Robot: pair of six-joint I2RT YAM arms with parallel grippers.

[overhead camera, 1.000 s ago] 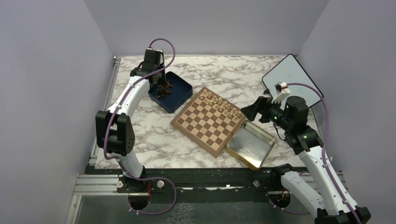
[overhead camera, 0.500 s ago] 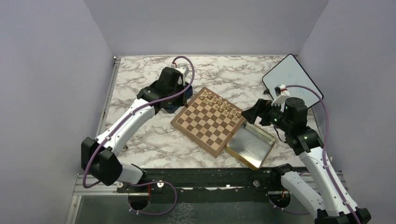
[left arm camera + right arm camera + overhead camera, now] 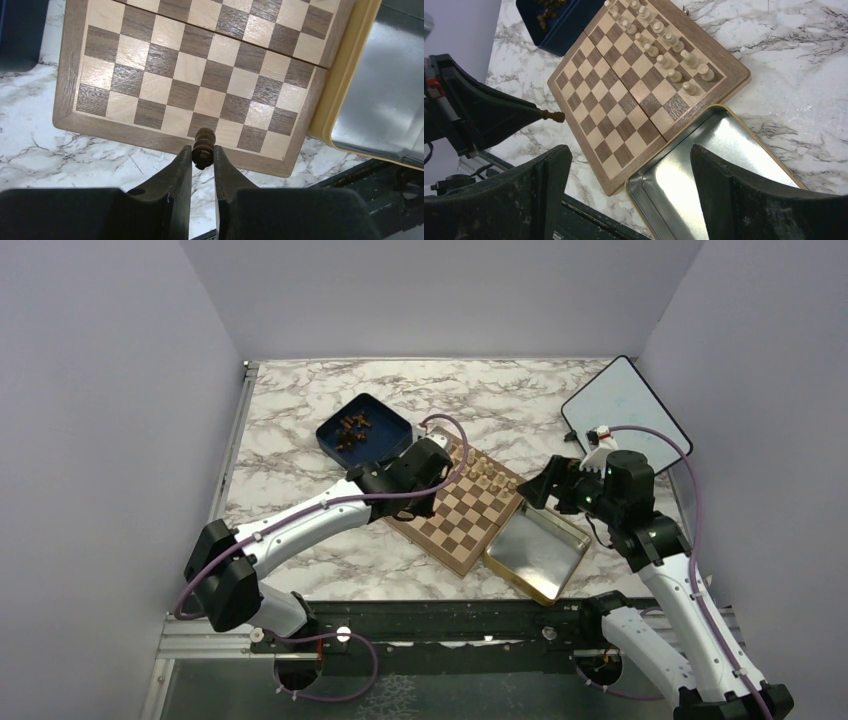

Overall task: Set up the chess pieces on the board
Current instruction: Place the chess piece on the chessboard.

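Left wrist view has the left gripper (image 3: 204, 155) clamped on one tiny dark brown wooden chess piece (image 3: 204, 144), pinched between the two black fingertips with its turned base poking out ahead of them. Directly beyond the tips lies the square wooden chessboard (image 3: 165, 60) of light tan and dark brown checks with a brown border. The piece hangs over that border, at the row of squares nearest the hand. Whether it touches the wood I cannot tell. The rows closest to the fingers show only bare checks. To the hand's right, touching the board's edge, sits the gold-rimmed metal tray (image 3: 385, 90). Under and to the left of the fingers is the grey-veined white marble table (image 3: 75, 155).

From the right wrist, the pale beige wooden chessmen (image 3: 659, 47) stand in two rows along the board's side farthest from the left gripper, well apart from the held piece. Beyond the board's far-left corner is the dark blue square box (image 3: 385, 435), with more dark brown chessmen (image 3: 352, 428) heaped inside.

The right gripper (image 3: 629, 150) hovers with its jaws spread wide and nothing between them, above the tray where it meets the board's corner. Behind it leans a white panel with a dark edge (image 3: 625, 405).
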